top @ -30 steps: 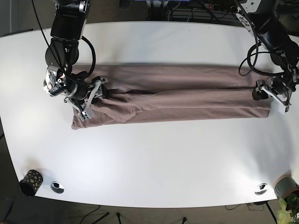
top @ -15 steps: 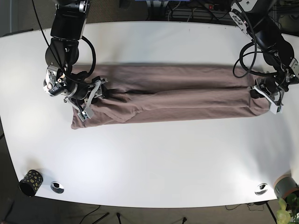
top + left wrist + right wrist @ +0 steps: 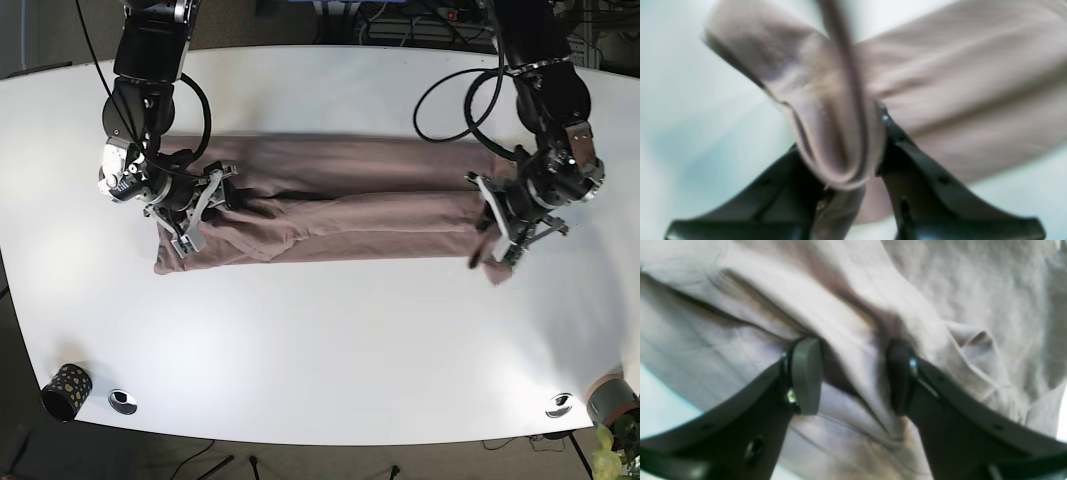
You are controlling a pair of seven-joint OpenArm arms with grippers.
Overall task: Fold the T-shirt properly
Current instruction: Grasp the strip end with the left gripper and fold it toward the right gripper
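The brown T-shirt lies folded into a long band across the white table. In the base view my left gripper is on the right, shut on the shirt's right end, which hangs lifted and bunched below it. The left wrist view shows that cloth pinched between the black fingers of the left gripper. My right gripper sits at the shirt's left end. In the right wrist view, the right gripper has its pads half open on either side of a raised ridge of fabric.
A dark patterned cup and a metal disc sit near the front left edge. Another disc and a grey pot with a plant are at the front right. Cables run along the far edge.
My left gripper has travelled left from the table's right side, carrying the shirt's right end with it and lifting it. The right gripper has stayed in place.
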